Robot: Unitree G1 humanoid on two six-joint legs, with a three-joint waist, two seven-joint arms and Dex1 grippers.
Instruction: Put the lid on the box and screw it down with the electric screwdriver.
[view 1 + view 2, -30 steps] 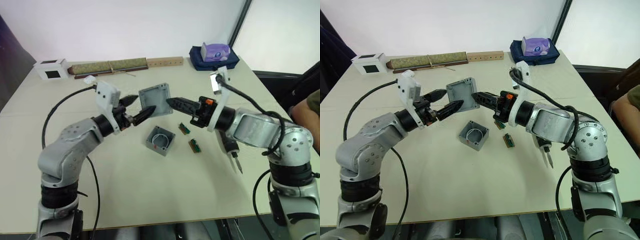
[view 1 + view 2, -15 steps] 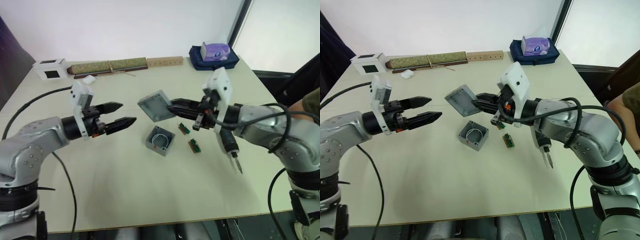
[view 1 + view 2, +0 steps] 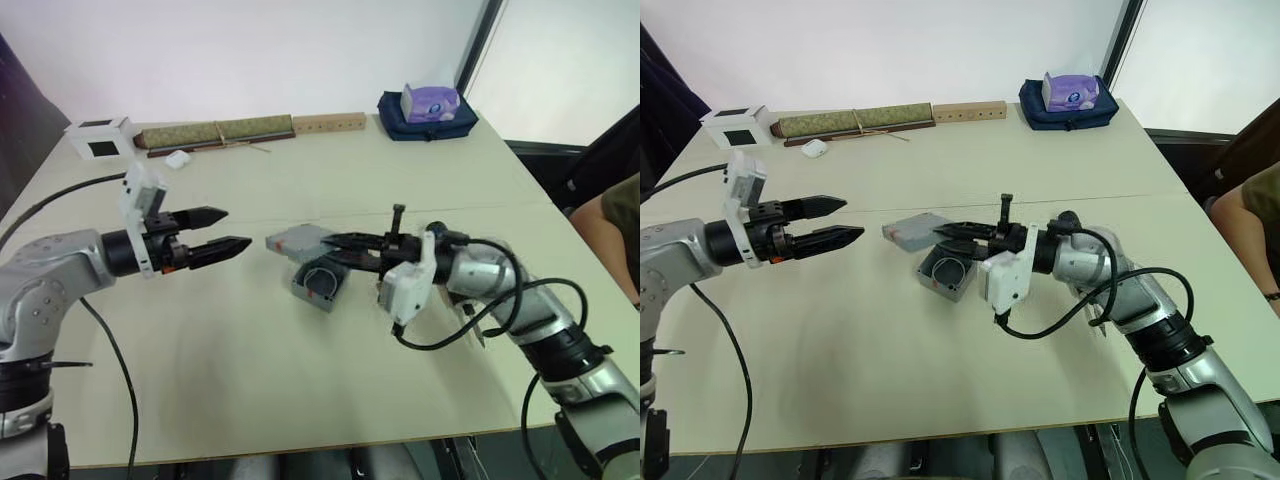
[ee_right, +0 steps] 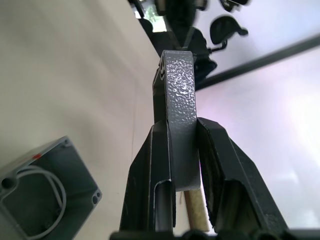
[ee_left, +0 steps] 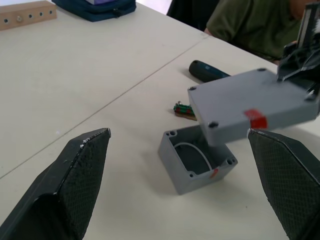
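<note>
The lid (image 3: 299,240) lies nearly flat in the air, clamped by its edge between the right gripper's (image 3: 335,243) fingers, reaching out past the fingertips and partly above the open box (image 3: 320,283), which sits just below them on the table (image 3: 250,380). The left gripper (image 3: 232,229) hangs well apart, its fingers spread, pointing toward the lid. The electric screwdriver (image 5: 207,71) lies on the pale table to the right of the box; a white wall stands behind. Half a second ago the lid was tilted steeply and higher; now it is level and lower.
</note>
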